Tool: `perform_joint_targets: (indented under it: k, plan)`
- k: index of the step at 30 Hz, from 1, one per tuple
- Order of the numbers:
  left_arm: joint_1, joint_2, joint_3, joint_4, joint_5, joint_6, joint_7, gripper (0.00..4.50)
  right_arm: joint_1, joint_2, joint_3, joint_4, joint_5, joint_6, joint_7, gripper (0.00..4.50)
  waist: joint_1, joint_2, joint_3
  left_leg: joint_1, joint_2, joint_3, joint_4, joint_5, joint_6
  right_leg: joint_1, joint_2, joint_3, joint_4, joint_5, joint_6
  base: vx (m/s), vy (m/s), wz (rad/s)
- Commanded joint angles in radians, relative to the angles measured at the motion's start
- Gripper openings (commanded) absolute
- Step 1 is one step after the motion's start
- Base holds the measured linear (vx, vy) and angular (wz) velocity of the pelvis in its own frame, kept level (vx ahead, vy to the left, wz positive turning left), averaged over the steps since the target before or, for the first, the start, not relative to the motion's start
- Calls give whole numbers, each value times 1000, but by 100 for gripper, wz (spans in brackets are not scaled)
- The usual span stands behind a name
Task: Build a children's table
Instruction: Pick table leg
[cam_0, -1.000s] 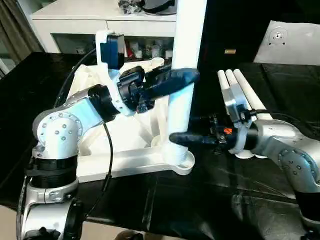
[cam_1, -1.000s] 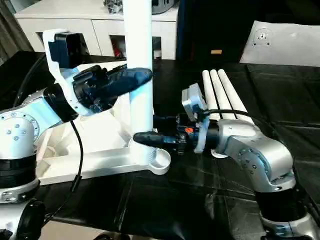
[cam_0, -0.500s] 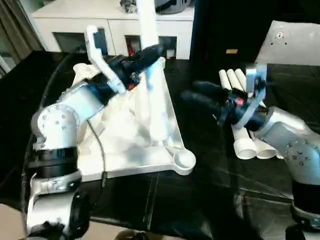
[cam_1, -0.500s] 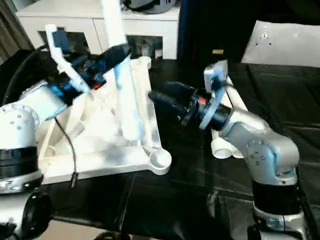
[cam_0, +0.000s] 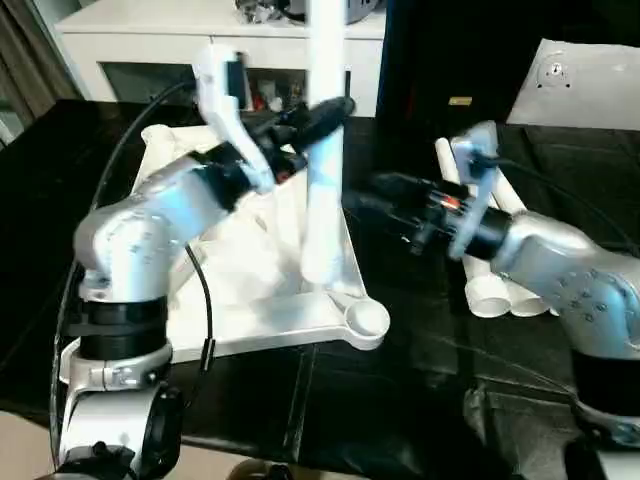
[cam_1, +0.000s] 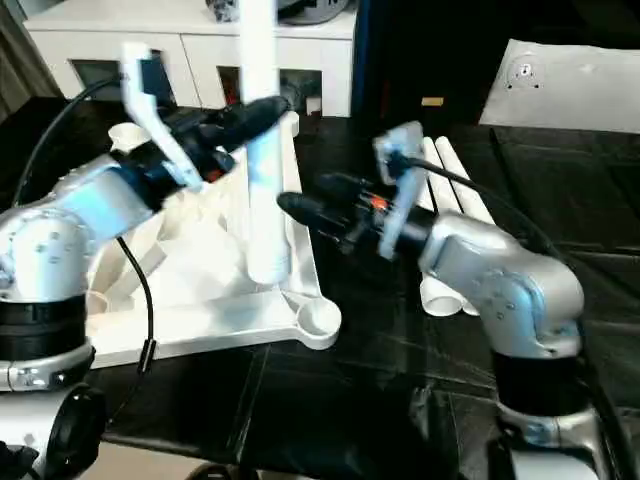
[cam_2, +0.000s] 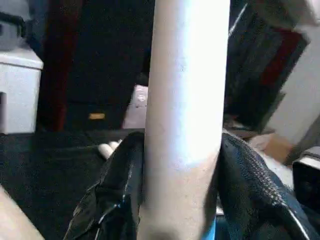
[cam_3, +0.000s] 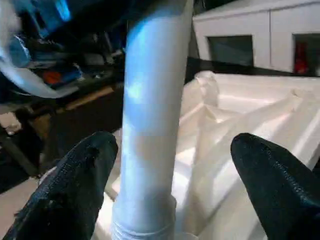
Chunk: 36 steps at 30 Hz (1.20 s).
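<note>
Leg (cam_0: 322, 180) — held upright in the clamped left gripper (cam_0: 318, 118) over the upturned table top (cam_0: 250, 260), short of the near right corner socket (cam_0: 365, 320); right gripper (cam_1: 300, 208) spread wide, empty — to be lowered plumb into the socket.

The place looked like a furnished room used as a robot test space. A white cabinet (cam_0: 150, 45) stood against the back wall, with glass-fronted compartments holding small coloured things and clutter on its top. A grey curtain (cam_0: 25, 50) hung at one side. The work surface (cam_0: 420, 400) was covered in black sheeting, and a white board (cam_0: 585, 85) lay on it.
</note>
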Motion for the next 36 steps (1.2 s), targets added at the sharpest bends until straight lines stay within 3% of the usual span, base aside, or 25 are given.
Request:
perform_joint_targets:
  k: [1,3,6,9,11,12,15,19,24,36]
  plan:
    - [-12,-5,-41,-44,65,-41,37,182,-7,23,33,-21,-35,10,-53,404,-1,-19,-70,7,36,-8,-69,-50,19,55,-74,44,-82,-283,-116,0,0,0]
    - [-7,-16,-54,-55,82,-52,55,182,-4,41,44,-22,-41,10,-72,404,-2,-22,-73,5,36,-6,-67,-20,23,60,-76,46,-74,-208,-142,0,0,0]
    - [3,-29,-84,-65,135,-82,87,182,-3,64,64,-14,-57,-1,-92,404,-1,-21,-73,3,35,-5,-66,-9,31,62,-76,46,-72,-178,-154,0,0,0]
    - [15,-42,-113,-74,180,-105,106,182,-14,102,74,12,-78,-8,-129,404,-3,-26,-73,3,36,-3,-68,-15,28,62,-78,47,-72,-189,-155,0,0,0]
    - [18,-43,-120,-77,184,-106,104,182,-17,109,76,20,-85,-10,-136,404,-3,-23,-71,6,37,-3,-69,-28,21,59,-78,47,-75,-212,-152,0,0,0]
    - [20,-43,-135,-82,203,-116,102,182,-29,125,86,44,-109,-15,-158,404,-4,-32,-74,6,37,-3,-69,-31,17,62,-79,47,-74,-221,-148,0,0,0]
    - [20,-43,-147,-86,226,-130,103,182,-37,137,90,64,-121,-20,-172,404,-4,-27,-70,6,37,-3,-71,-55,-2,60,-80,48,-77,-256,-135,0,0,0]
    - [19,-44,-161,-90,249,-143,99,182,-48,149,99,90,-129,-18,-159,404,-4,-34,-72,8,38,-4,-71,-49,-6,61,-80,48,-74,-226,-139,0,0,0]
    - [23,-53,-165,-91,257,-150,98,182,-49,158,107,98,-130,-19,-153,342,-2,-35,-76,4,37,-2,-67,-15,7,64,-80,50,-67,-172,-149,0,0,0]
    - [18,-67,-174,-98,269,-147,80,181,-61,189,88,147,-133,-38,-147,240,1,-36,-78,5,36,-1,-66,-20,7,65,-81,50,-66,-175,-155,0,0,0]
